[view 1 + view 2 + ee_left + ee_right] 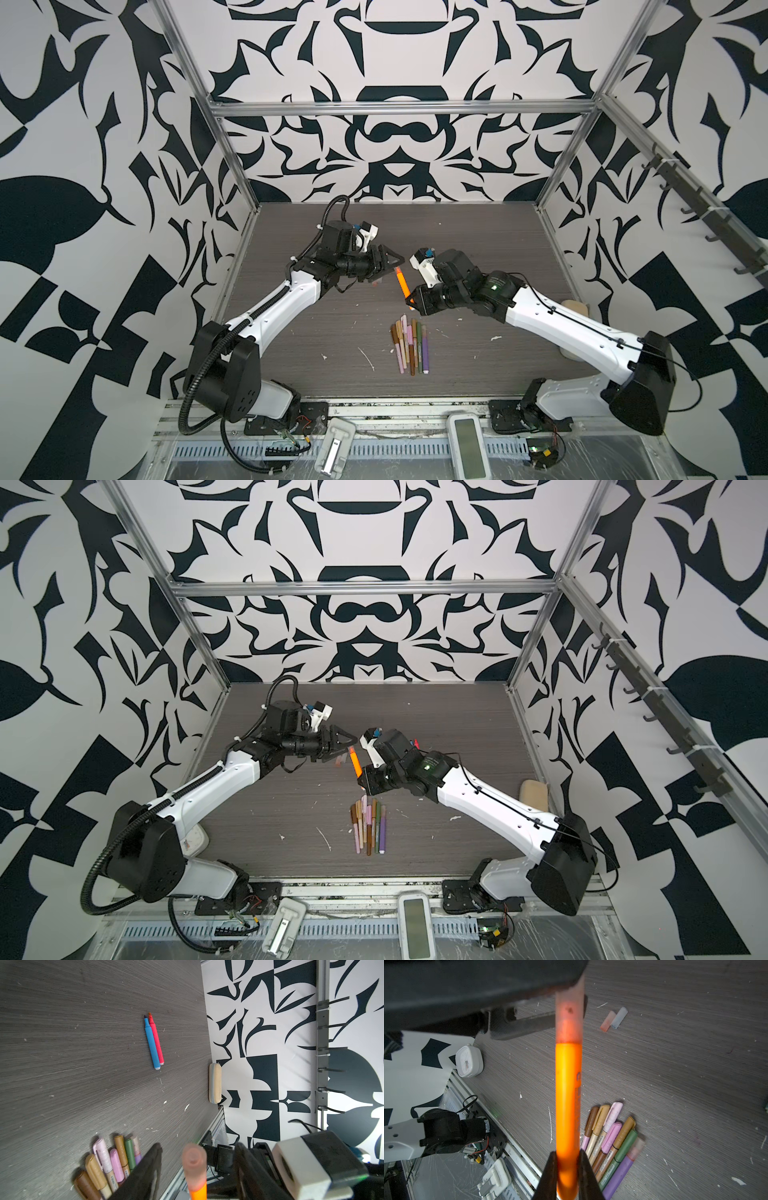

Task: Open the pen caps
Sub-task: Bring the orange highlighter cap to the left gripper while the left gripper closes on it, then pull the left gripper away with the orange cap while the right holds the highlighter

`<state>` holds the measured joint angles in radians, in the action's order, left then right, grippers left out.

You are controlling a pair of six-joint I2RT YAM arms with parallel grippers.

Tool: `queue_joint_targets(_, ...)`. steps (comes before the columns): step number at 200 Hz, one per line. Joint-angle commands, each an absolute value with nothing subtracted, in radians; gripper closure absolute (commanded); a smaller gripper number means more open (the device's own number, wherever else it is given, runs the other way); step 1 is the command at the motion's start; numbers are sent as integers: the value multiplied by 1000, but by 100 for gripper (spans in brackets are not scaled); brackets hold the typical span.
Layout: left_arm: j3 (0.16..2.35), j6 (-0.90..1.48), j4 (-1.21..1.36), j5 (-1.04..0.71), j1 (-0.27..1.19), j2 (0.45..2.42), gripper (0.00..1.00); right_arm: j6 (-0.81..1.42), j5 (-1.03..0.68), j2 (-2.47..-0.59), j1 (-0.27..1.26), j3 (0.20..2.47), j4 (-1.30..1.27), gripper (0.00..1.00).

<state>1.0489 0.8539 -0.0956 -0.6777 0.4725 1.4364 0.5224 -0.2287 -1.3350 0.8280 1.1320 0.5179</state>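
Observation:
My right gripper (568, 1153) is shut on the lower barrel of the orange pen (568, 1095), holding it up off the table; both top views show the pen (402, 286) (355, 764). Its translucent pinkish pen cap (194, 1165) (569, 1022) sits between the fingers of my left gripper (198, 1147), which is open with a gap on each side. A bundle of capped brown, tan, pink, green and purple pens (409, 345) (610, 1138) lies near the table's front. An uncapped blue pen (151, 1043) and red pen (157, 1043) lie together. Two loose caps (613, 1019) lie side by side.
A white square timer (469, 1061) stands by the left wall. A beige block (215, 1083) leans at the right wall. White flecks are scattered over the grey table (311, 332). Two white devices (465, 444) rest on the front rail.

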Motion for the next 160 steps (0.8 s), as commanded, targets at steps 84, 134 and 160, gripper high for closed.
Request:
queue_joint_targets(84, 1069, 832, -92, -713, 483, 1444, 69, 522, -241, -1322, 830, 1157, 482, 100)
queue_joint_targets(134, 1073, 832, -94, -713, 495, 1453, 68, 531, -247, -1319, 830, 1152, 466, 100)
queue_joint_targets(160, 1078, 830, -94, -716, 499, 1453, 81, 531, -247, -1319, 830, 1150, 468, 100)
